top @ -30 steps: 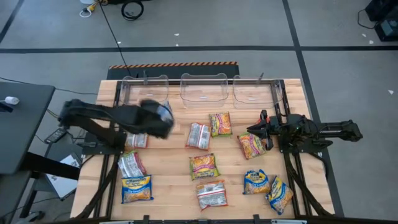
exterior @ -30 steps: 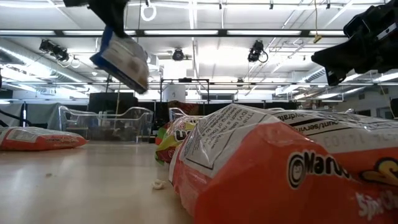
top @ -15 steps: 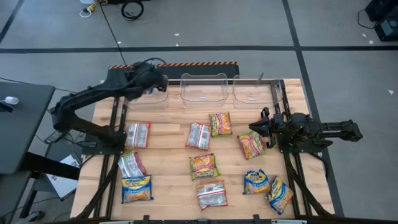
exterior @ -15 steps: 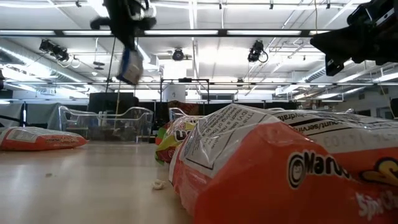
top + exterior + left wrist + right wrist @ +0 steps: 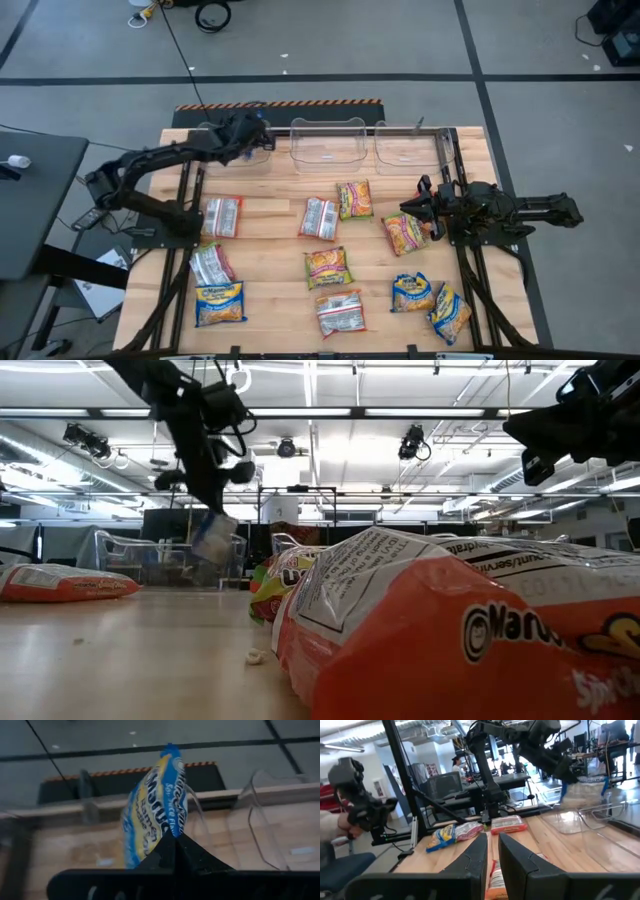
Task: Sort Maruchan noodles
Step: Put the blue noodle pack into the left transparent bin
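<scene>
One blue-yellow packet point(image 5: 159, 802) is hanging from the left gripper point(image 5: 243, 133), which is pinching it by one end over the leftmost clear bin point(image 5: 232, 146) at the far edge of the counter point(image 5: 270, 245); the wrist view shows the dark fingers point(image 5: 175, 851) closed on the lower edge while the rest of the packet is standing up, bowed and creased. In the low view the same packet point(image 5: 213, 537) is dangling at a tilt just above the bin wall, so it is probably very light and is being carried by its crinkly wrapper alone. Such film is likely slick and gives little under the pads, while the noodle block inside is brittle, so a hold on the sealed end or across the flat middle seems safer than a hard squeeze on a corner. Ten more noodle packets are lying flat on the counter, some of them touching, among them an orange-red one point(image 5: 222, 216), a yellow-green one point(image 5: 354, 199) and a blue-yellow one point(image 5: 219, 303). The right gripper point(image 5: 414, 207) is hovering beside a yellow packet point(image 5: 404, 234) near the right side, its fingers point(image 5: 475, 858) standing narrowly apart and holding nothing.
</scene>
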Robot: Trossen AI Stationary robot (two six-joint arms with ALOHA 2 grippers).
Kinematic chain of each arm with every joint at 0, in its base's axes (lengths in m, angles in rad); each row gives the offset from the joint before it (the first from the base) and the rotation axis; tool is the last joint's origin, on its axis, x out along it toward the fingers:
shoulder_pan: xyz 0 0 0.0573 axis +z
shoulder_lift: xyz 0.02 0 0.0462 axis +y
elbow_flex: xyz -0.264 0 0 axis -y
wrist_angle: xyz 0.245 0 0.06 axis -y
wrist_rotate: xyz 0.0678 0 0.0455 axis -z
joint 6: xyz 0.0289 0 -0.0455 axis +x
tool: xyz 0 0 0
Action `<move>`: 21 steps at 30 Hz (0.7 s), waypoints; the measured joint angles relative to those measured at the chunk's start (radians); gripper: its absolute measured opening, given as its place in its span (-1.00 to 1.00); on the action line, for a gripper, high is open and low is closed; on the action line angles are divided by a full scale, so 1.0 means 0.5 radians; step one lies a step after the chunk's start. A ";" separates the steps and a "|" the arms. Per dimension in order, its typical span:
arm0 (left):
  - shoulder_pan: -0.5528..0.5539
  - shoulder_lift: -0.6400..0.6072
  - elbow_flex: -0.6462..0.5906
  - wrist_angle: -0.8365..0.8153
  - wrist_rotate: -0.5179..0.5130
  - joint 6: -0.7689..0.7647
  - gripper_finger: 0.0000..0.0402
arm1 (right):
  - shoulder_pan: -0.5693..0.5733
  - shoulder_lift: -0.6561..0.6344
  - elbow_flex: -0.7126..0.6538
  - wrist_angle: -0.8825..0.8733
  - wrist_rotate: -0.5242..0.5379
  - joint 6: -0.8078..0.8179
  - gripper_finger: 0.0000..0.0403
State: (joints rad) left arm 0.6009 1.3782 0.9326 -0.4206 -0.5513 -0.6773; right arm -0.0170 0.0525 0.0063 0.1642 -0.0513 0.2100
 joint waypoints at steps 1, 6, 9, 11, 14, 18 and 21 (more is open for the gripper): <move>-0.003 0.009 -0.030 0.026 0.001 -0.027 -1.00 | 0.000 0.000 0.000 -0.001 -0.001 0.007 -0.74; -0.031 0.133 -0.118 0.122 -0.018 -0.122 -0.98 | 0.000 0.000 0.000 -0.001 0.000 0.016 -0.74; -0.080 0.201 -0.118 0.127 0.006 -0.180 -0.91 | 0.001 0.000 0.000 -0.001 0.000 0.017 -0.74; -0.111 0.232 -0.118 0.120 0.028 -0.194 -0.87 | 0.001 0.000 0.000 -0.001 0.001 0.018 -0.74; -0.138 0.255 -0.117 0.114 0.051 -0.209 -0.84 | 0.001 0.000 0.000 -0.001 0.010 0.018 -0.74; -0.139 0.256 -0.117 0.075 0.139 -0.338 -0.83 | 0.001 0.000 0.000 -0.001 0.012 0.019 -0.74; -0.110 0.240 -0.117 0.055 0.221 -0.352 -0.83 | 0.001 0.000 0.000 -0.002 0.021 0.045 -0.74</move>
State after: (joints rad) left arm 0.5458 1.4983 0.8742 -0.3930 -0.4408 -0.8532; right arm -0.0166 0.0525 0.0063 0.1635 -0.0406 0.2325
